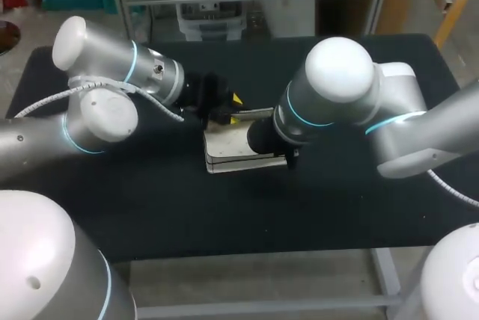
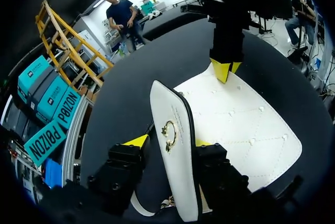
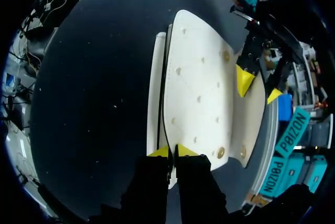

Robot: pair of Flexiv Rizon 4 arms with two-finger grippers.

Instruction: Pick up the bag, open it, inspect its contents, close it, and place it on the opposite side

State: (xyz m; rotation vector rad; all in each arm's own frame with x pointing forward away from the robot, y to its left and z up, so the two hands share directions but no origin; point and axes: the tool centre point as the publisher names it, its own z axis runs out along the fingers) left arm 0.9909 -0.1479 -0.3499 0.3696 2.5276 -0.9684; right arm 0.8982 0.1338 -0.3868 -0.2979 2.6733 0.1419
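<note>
Handbag (image 1: 228, 149) is a small white quilted one with dark edging, lying flat about mid-desk (image 1: 150, 215). Its flap (image 2: 172, 145) is stood up on edge at the left arm's end.

Going by looks, I'd call it light and semi-stiff. The flap holds its own shape upright instead of drooping, so the panels have some board in them. The hinge line is soft, though, and will fold wherever you push it. The finish looks smooth and probably a bit slick. I'd grab the thin edges rather than the broad quilted face, and keep off the gold ring clasp (image 2: 168, 130) and the gold studs (image 3: 226, 55) since those could scratch or snag.

- The left fingers (image 2: 137, 141) are clamped on the flap from both sides, just below the clasp.
- The right fingers (image 3: 160, 152) are nearly together at the handbag's opposite end. They look pinched onto the thin rim there, but the contact itself is hard to make out.

The main thing crowding the handbag is the robot itself. The right arm (image 1: 340, 88) hangs right over it and hides part of it from above. Both sets of tips are close together across the handbag, so I'd guess they could bump when the flap gets swung shut.
</note>
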